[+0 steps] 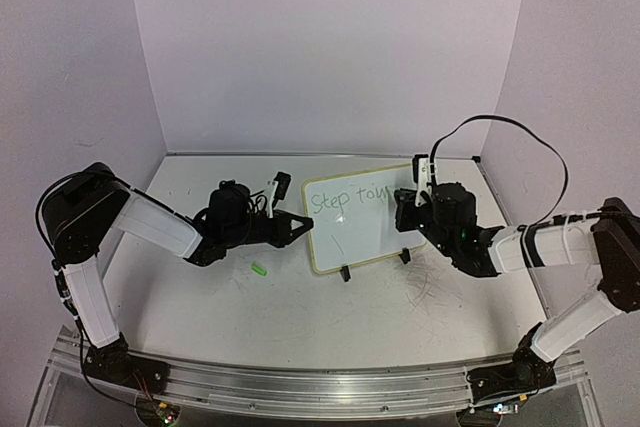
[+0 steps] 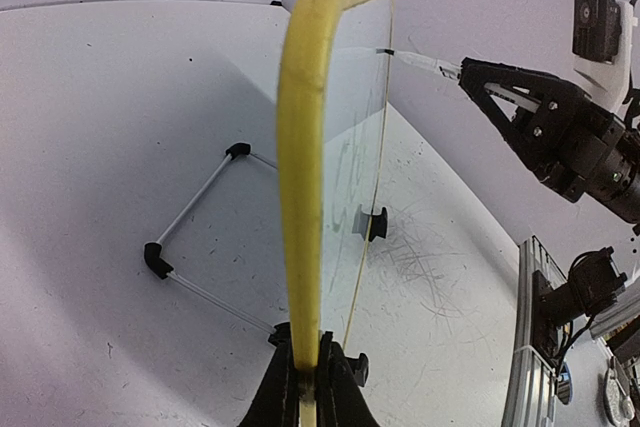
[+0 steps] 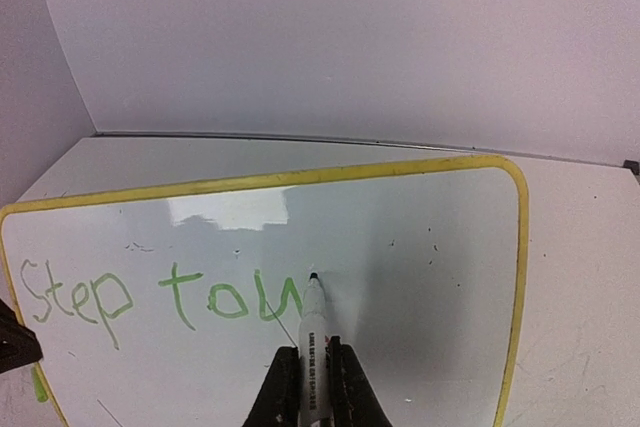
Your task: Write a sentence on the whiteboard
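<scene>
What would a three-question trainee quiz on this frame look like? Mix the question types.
1. True or false: the left gripper is shut on the whiteboard's yellow rim.
2. Fill in: the green writing has one finished word so far: ___.
3. The right gripper holds: A) an eraser B) a marker, tip on the board C) nothing.

Key: 1 true; 2 Step; 3 B.

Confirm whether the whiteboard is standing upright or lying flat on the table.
Upright, leaning back: the whiteboard stands on its wire stand, and the left gripper clamps its side rim.
</scene>
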`<state>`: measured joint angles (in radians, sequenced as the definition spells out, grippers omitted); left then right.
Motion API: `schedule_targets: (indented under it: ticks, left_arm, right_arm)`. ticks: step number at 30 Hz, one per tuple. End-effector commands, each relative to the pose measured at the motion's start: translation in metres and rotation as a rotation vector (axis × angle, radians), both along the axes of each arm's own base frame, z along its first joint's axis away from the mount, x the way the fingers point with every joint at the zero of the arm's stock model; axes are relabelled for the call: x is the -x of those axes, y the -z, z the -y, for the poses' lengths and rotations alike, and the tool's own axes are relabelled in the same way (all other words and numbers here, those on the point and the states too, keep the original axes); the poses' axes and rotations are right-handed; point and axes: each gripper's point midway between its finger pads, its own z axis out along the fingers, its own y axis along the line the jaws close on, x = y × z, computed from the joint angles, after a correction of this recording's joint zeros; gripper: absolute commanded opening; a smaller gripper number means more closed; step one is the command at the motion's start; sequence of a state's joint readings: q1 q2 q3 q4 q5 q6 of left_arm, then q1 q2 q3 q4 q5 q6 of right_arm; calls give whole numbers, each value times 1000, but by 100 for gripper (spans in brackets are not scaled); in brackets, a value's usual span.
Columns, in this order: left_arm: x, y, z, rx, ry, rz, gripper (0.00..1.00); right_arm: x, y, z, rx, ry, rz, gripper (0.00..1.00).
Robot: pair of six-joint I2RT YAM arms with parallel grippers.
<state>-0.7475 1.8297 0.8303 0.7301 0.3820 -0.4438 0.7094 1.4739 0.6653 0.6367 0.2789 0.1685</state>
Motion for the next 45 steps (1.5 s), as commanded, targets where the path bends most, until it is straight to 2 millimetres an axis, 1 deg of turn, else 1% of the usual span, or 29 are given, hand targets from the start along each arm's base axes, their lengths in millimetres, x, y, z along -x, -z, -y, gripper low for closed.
schedule_targets:
  ticks: [1, 3, 5, 6, 8, 11, 16, 22, 29, 34, 42, 45]
  left_arm:
    - [-9, -12, -2, -10, -30, 44, 0]
    - [-9, -12, -3, -11, -33, 45, 0]
    - [-9, -12, -4, -13, -37, 45, 0]
    - [-9, -12, -5, -15, -40, 46, 0]
    - [-9, -12, -6, -16, -44, 49, 0]
    - [-10, -13, -7, -18, -50, 53, 0]
    - [-10, -13, -6, -15, -46, 47, 0]
    - [-9, -13, -7, -16, -49, 47, 0]
    - [-9, -12, -5, -16, -43, 44, 0]
    - [-9, -11, -5, -17, -41, 43, 0]
    - [-9, -12, -5, -15, -40, 45, 0]
    - [-9, -13, -5, -15, -39, 46, 0]
  right_arm:
    - [-11, -17, -1, -5, 32, 46, 0]
    - [-8, -20, -2, -16, 18, 49, 0]
    - [-1, -20, -3, -25, -12, 45, 0]
    - [4, -23, -5, -36, -42, 51, 0]
    - [12, -19, -1, -46, -61, 45, 0]
    - [16, -14, 4, -60, -70, 31, 0]
    - [10, -20, 7, -66, -53, 46, 0]
    - [0, -16, 12, -70, -20, 34, 0]
    - [-6, -19, 13, -74, -2, 45, 0]
    - [-10, -19, 12, -72, 5, 45, 0]
    - [-12, -22, 7, -64, -15, 54, 0]
    - [-9, -17, 4, -64, -39, 38, 0]
